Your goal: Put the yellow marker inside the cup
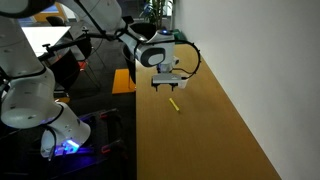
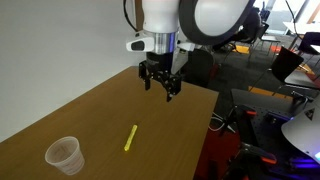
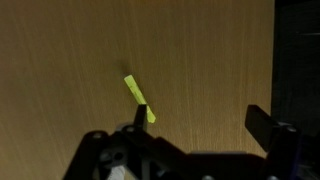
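The cup (image 2: 63, 155) stands farthest from me on the wooden worktop (image 2: 90, 105), the yellow marker (image 2: 130, 138) lies flat near it toward the open edge, and the tool (image 2: 159, 91) hangs above and beyond the marker, fingers spread, empty.

Wrist view: lower end of the yellow marker (image 3: 134, 90) just beside one finger (image 3: 141, 118) of the gripper (image 3: 198, 112); gripper body cut off at btm edge. In an exterior view the arm (image 2: 160, 20) is cut off at top edge, and the cup (image 2: 63, 156) is too small/blurred to tell its inside. Marker cap vs. tip: can't tell in any view.
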Robot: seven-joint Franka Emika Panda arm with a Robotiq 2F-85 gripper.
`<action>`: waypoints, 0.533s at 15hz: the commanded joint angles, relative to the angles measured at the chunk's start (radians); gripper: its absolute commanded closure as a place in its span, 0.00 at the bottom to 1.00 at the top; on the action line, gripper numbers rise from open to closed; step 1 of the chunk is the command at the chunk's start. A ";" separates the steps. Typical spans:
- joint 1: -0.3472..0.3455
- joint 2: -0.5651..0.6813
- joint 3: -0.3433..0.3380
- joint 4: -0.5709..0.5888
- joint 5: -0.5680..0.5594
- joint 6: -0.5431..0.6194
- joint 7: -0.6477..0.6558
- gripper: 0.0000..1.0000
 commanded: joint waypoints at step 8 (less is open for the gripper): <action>-0.030 0.298 0.037 0.128 -0.104 0.145 -0.190 0.00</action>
